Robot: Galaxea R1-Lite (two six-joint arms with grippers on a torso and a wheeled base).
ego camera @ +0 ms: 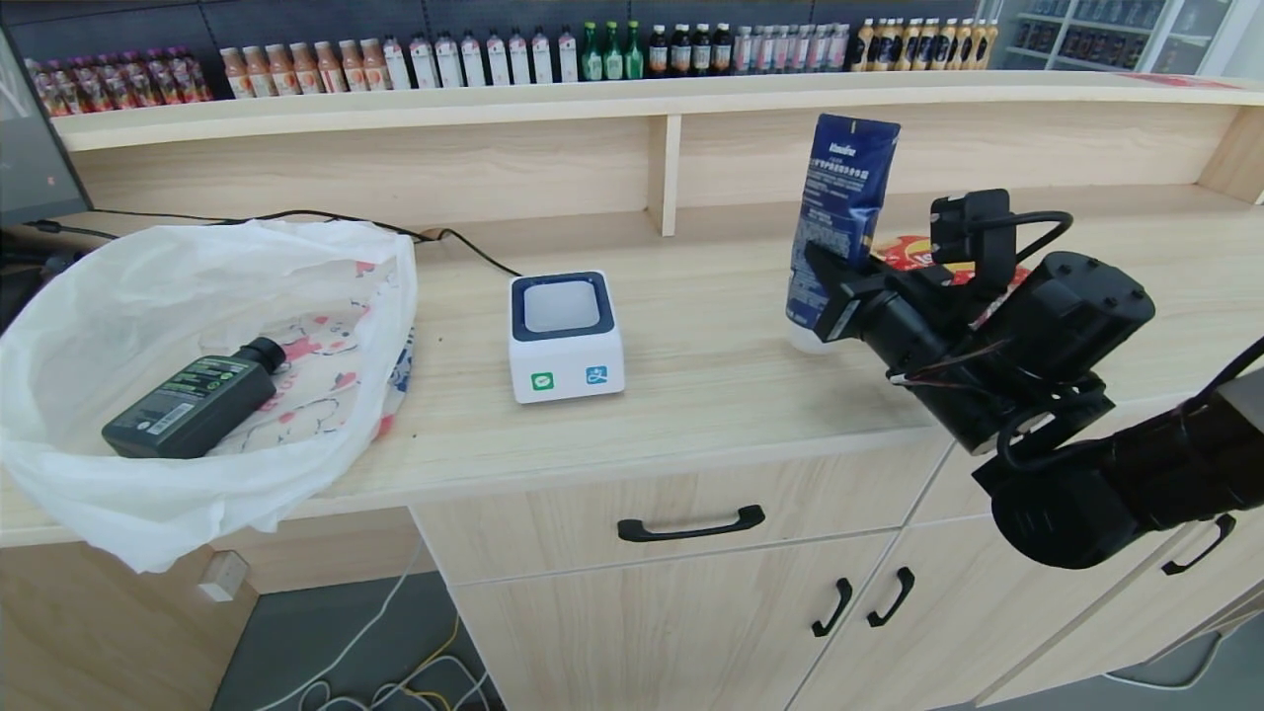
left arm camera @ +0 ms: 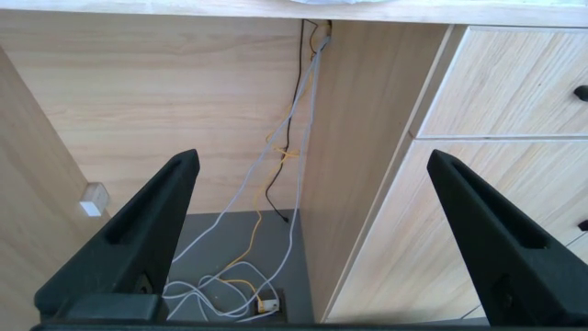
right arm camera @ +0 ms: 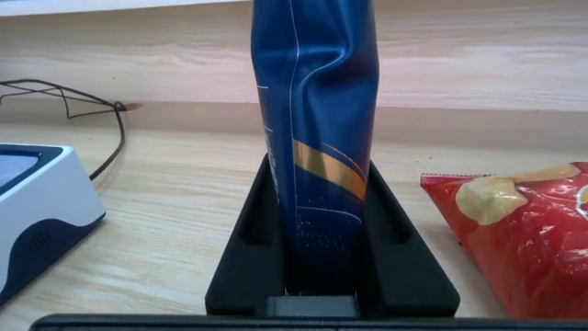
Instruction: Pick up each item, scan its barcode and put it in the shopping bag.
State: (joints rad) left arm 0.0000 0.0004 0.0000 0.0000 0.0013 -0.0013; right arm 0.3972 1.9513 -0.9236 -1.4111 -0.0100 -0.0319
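A tall dark-blue tube [ego camera: 839, 212] with a white cap stands cap-down on the wooden counter, right of centre. My right gripper [ego camera: 825, 281] is shut on its lower part; in the right wrist view the tube [right arm camera: 317, 147] is squeezed between the black fingers [right arm camera: 253, 230]. The white scanner box [ego camera: 565, 336] with a dark-rimmed window sits at mid-counter, left of the tube. A white plastic shopping bag [ego camera: 148, 296] lies open at the far left with a black bottle [ego camera: 193, 400] inside. My left gripper [left arm camera: 317, 230] hangs open below the counter, facing the cabinet side.
A red chip bag [ego camera: 908, 252] lies behind the right gripper, also seen as the chip bag [right arm camera: 519, 239] beside the tube. A black cable [ego camera: 296, 217] runs along the counter's back. A raised shelf [ego camera: 632, 99] with bottles stands behind. Drawers [ego camera: 691, 523] front the counter.
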